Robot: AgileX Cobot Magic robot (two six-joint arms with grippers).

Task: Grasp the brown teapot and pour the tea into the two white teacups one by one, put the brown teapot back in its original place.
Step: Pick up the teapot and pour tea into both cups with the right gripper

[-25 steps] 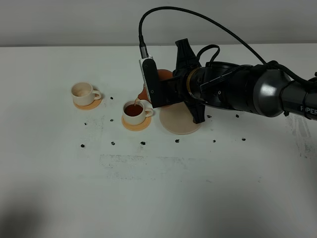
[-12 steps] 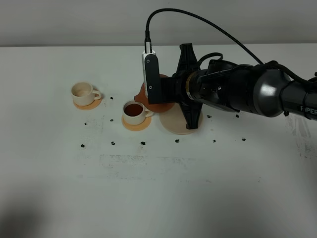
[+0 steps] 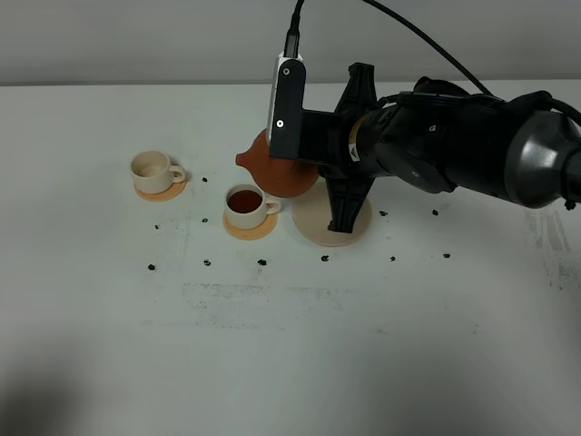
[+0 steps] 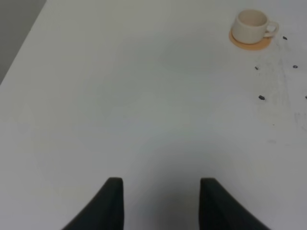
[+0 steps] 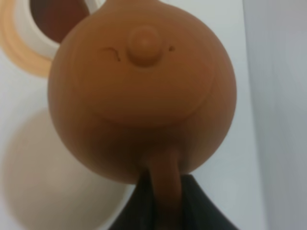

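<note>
The brown teapot (image 3: 278, 169) hangs in the air, its spout pointing left, just above and behind the filled white teacup (image 3: 245, 205). My right gripper (image 5: 163, 194) is shut on the teapot's (image 5: 144, 72) loop handle. In the exterior view that gripper is hidden behind the wrist camera. The filled teacup (image 5: 55, 19) holds dark tea and sits on an orange coaster (image 3: 249, 228). Farther left, the other white teacup (image 3: 152, 168) stands empty on its own coaster. The pale beige disc (image 3: 320, 222) lies bare under the arm. My left gripper (image 4: 163, 201) is open over bare table, far from the empty teacup (image 4: 252, 26).
Small dark specks (image 3: 261, 262) are scattered on the white table around the cups and disc. The thick black right arm (image 3: 454, 154) with its cable spans the right half of the exterior view. The disc (image 5: 43, 187) shows below the teapot in the right wrist view.
The teapot has tipped back from pouring into the nearer cup and risen; the stream has stopped. The right arm moved up and slightly right. The left gripper has not moved.
</note>
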